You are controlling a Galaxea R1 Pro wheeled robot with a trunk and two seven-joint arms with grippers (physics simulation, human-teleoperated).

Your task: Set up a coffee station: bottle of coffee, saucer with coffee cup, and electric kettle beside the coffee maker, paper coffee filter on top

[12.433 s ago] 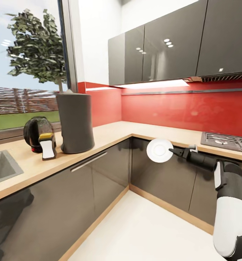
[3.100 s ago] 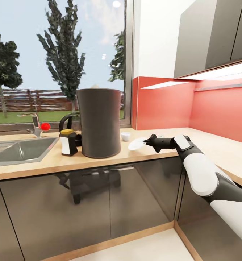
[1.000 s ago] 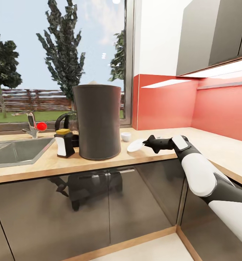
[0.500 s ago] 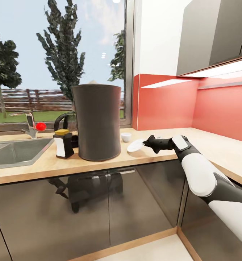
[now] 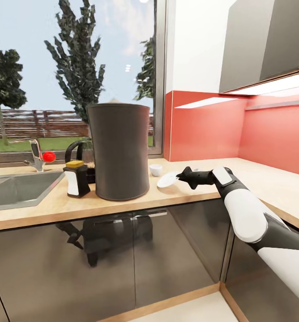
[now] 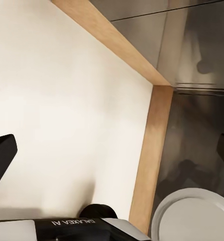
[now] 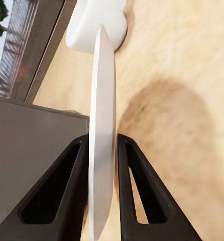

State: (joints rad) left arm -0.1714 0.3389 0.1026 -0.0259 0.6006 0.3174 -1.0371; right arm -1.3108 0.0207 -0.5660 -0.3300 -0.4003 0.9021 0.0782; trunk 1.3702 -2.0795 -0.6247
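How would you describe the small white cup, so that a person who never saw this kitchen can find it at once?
Start at the tall dark grey coffee maker on the wood-grain countertop under the window. To its right, towards the red wall, stands the coffee cup. It is a small upright white bowl shape, unlike the flat white saucer that the right gripper holds beside it.

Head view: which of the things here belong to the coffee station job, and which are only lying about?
Belong to the job:
- coffee maker
- paper coffee filter on its top
- bottle of coffee
- electric kettle, partly hidden
- coffee cup
- saucer, pinched in the right gripper jaws
- kitchen countertop

Only lying about:
- sink
- tap
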